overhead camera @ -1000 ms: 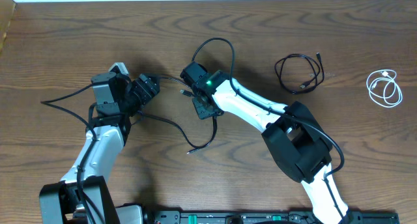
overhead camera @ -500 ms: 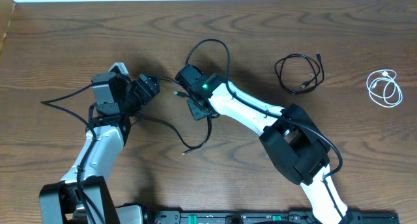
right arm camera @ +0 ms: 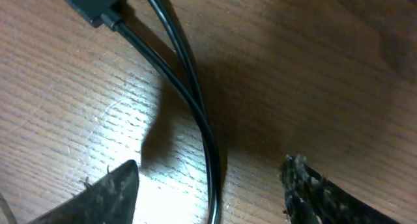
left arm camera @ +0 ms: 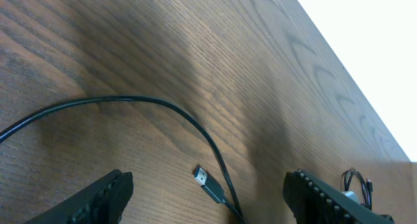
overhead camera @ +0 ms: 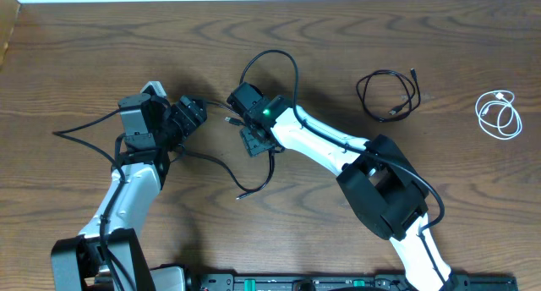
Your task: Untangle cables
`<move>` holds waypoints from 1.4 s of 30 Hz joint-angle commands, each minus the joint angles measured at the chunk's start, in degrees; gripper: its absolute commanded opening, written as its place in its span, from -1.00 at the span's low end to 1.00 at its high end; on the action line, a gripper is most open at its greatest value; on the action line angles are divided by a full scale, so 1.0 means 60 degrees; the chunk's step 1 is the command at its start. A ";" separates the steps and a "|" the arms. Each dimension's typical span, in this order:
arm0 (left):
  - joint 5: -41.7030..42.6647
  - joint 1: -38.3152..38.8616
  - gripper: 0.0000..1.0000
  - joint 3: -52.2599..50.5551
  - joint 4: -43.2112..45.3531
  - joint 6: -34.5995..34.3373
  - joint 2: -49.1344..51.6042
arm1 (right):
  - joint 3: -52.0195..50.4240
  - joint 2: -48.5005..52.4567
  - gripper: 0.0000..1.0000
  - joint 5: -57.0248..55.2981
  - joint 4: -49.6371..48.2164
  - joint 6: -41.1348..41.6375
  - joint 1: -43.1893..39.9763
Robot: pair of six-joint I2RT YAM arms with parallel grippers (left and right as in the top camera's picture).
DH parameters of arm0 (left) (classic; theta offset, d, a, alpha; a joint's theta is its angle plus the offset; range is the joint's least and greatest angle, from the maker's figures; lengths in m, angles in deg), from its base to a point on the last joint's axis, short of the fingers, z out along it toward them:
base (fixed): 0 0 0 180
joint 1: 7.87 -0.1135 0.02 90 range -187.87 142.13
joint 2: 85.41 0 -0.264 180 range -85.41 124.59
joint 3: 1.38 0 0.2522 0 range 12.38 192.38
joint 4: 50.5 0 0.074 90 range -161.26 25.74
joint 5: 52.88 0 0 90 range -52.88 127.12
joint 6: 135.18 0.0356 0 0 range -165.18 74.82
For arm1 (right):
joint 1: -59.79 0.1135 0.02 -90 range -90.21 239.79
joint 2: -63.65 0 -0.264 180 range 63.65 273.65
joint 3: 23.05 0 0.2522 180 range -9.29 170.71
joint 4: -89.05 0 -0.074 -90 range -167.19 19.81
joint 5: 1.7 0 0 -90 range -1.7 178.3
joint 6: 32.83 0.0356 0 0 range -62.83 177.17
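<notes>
Right gripper [right arm camera: 212,191] released, its fingers [right arm camera: 107,198] well apart and low over the table [right arm camera: 339,68], nothing held; a black cable [right arm camera: 189,87] lies on the wood between them, touched by neither finger; two strands of it run side by side there, one ending in a dark plug [right arm camera: 91,2] at the top edge of the wrist view; left gripper [left arm camera: 215,201] likewise spread wide and empty; a small plug [left arm camera: 206,179] rests on the wood between its fingers, a thin black strand arcing past just beside it; from overhead the two grippers face each other near the table's middle, near but apart; the black cable trails from them toward the robot's side, loose; a coiled black cable [overhead camera: 389,95] sits well off to the right; a white cable [overhead camera: 499,113], also coiled, lies farther right still, apart from it
</notes>
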 commanded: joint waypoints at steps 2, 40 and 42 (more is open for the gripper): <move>-0.0127 -0.0040 0.57 0.0175 0.0011 0.0106 -0.0004 | -0.0255 -0.0186 0.54 -0.0055 -0.0015 -0.0025 0.0069; -0.0127 -0.0040 0.57 0.0175 0.0011 0.0102 -0.0004 | -0.0652 -0.2051 -0.98 -0.1749 -0.1162 -0.1599 -0.0022; -0.0127 -0.0040 0.57 0.0175 0.0015 0.0102 -0.0004 | -0.0656 -0.2036 -0.85 -0.1734 -0.1151 -0.1596 -0.0022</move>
